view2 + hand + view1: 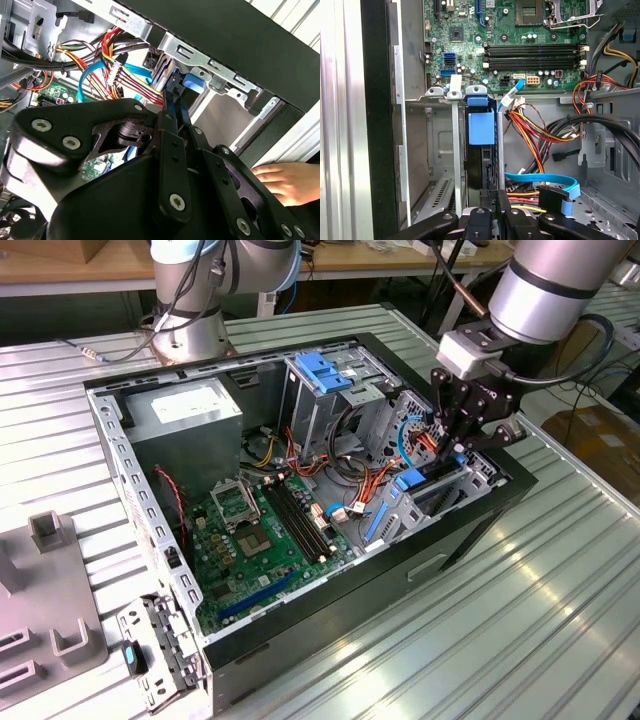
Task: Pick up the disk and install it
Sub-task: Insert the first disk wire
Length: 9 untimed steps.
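Gripper pinched on the disk's near edge, holding it edge-on so it slides between the drive bay's metal rails. Disk sits upright, mostly inside the bay at the case's front corner (dark body, blue plastic rail end showing).

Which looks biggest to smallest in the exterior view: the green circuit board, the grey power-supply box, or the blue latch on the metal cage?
1. Green circuit board
2. Grey power-supply box
3. Blue latch

The latch sits farther from the camera, which shrinks it somewhat, but the gap looks too large for that to change the order.
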### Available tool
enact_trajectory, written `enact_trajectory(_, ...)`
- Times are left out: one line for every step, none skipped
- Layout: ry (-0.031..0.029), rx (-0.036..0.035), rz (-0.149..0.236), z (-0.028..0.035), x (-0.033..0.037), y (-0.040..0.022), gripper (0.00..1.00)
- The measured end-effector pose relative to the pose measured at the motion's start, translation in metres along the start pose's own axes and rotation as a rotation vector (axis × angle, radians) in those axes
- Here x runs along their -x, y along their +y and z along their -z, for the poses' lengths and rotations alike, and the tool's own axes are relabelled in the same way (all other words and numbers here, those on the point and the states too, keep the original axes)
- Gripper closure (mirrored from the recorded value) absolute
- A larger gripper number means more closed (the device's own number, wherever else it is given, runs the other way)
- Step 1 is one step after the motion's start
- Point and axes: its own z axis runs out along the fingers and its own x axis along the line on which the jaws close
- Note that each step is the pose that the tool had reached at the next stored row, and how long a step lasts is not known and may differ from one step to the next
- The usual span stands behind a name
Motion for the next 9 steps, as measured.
enact_trajectory(-0.0001, 0.0000, 0.000, 0.0000, 0.0000, 0.0002, 0.83)
enact_trajectory(0.0000, 0.0000, 0.000, 0.0000, 0.0000, 0.0002, 0.83)
enact_trajectory(0.0001, 0.0000, -0.001, 0.0000, 0.0000, 0.0002, 0.83)
enact_trajectory(0.0001, 0.0000, -0.002, 0.0000, 0.0000, 0.0003, 0.83)
enact_trajectory(0.0001, 0.0000, -0.003, 0.0000, 0.0000, 0.0003, 0.83)
enact_trajectory(0.0002, 0.0000, -0.003, -0.0001, 0.0000, 0.0003, 0.83)
enact_trajectory(0.0003, 0.0000, -0.004, -0.0001, 0.0000, 0.0002, 0.83)
enact_trajectory(0.0002, 0.0000, -0.004, -0.0002, 0.0000, 0.0002, 0.83)
enact_trajectory(-0.0001, 0.0000, -0.004, -0.0004, 0.0000, 0.0000, 0.83)
